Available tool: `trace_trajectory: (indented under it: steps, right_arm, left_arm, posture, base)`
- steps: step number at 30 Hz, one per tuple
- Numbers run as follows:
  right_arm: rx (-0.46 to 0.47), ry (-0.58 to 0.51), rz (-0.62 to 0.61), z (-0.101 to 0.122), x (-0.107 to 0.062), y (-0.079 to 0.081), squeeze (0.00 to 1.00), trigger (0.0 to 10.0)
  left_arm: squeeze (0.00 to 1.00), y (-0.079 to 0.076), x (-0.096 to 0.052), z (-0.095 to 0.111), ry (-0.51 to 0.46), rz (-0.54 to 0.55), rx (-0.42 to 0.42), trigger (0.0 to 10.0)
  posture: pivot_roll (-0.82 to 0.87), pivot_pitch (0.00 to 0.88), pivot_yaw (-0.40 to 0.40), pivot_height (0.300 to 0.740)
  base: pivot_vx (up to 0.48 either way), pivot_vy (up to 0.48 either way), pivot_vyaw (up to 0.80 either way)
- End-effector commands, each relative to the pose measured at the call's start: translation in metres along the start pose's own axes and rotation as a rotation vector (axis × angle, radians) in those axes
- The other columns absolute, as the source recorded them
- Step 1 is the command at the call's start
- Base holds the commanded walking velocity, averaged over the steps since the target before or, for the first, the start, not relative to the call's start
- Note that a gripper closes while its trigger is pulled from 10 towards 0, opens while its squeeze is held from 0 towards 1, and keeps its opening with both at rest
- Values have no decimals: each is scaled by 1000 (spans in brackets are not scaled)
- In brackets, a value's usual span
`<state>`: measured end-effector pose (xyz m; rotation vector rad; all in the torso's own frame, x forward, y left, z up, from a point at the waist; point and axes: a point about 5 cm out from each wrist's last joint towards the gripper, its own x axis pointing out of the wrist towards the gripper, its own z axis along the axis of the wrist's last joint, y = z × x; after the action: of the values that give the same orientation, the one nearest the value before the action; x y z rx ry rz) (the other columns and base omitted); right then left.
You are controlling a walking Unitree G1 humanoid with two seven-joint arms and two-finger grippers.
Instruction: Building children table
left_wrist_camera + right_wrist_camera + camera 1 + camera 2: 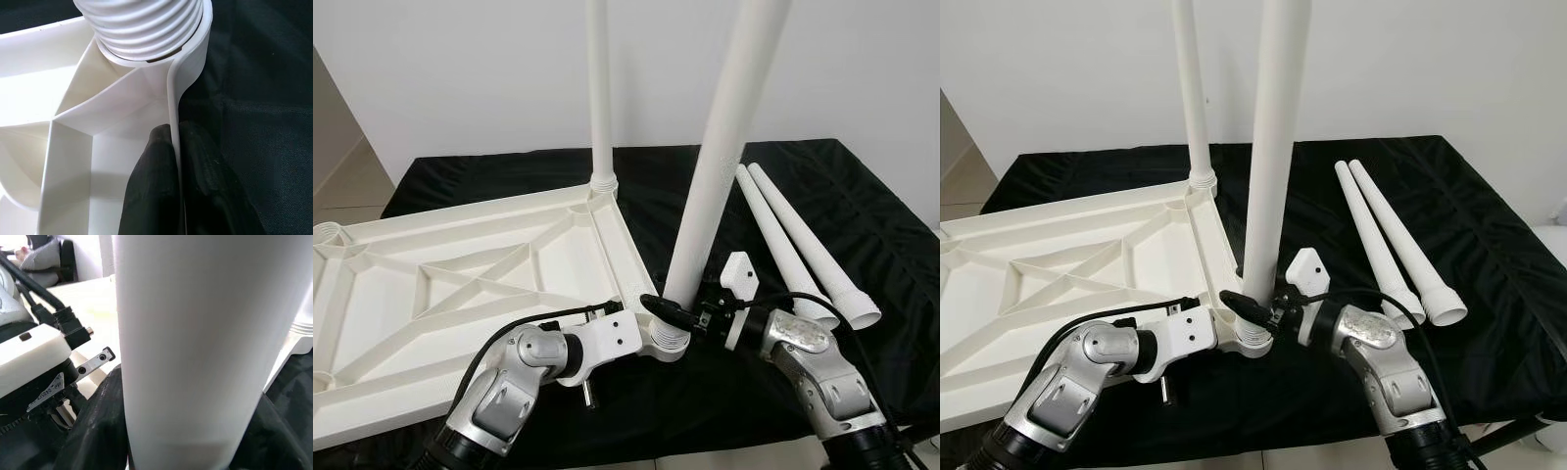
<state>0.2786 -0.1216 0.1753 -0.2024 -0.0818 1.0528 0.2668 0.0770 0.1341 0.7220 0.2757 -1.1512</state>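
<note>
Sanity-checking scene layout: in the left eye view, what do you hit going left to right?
Upturned white tabletop → left gripper pinching its rim → near leg gripped by the right gripper → two loose legs lying on the black cloth.

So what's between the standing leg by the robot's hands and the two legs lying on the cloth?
The right gripper and black cloth, seen from the head views, between the upright leg and the loose legs.

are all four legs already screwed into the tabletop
No, two legs stand in the tabletop corners, while two loose legs lie on the black cloth.
</note>
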Motion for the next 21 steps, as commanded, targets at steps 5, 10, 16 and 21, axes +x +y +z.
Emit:
trace_trajectory:
  steps: [5, 10, 16, 21]
  right_arm:
    - [7, 116, 23, -14, 3, 3, 0, 10000]
    - [-41, 117, 21, -8, 4, 0, 0, 10000]
    - [-112, 175, 4, -9, 0, -5, 0, 10000]
    - [-131, 165, 1, -4, 1, -6, 0, 10000]
  left_arm:
    - [0, 0, 3, -13, 72, 118, -21, 10000]
    - [0, 0, 3, -13, 72, 119, -21, 10000]
    - [0, -1, 2, -13, 73, 120, -22, 10000]
    - [0, -1, 2, -13, 74, 120, -21, 10000]
  posture:
    - [-158, 108, 67, 740]
    - [-157, 109, 65, 740]
    - [-154, 105, 63, 740]
    - [-157, 101, 65, 740]
  base:
    - [0, 0, 0]
    - [0, 0, 0]
    - [0, 0, 0]
    - [0, 0, 0]
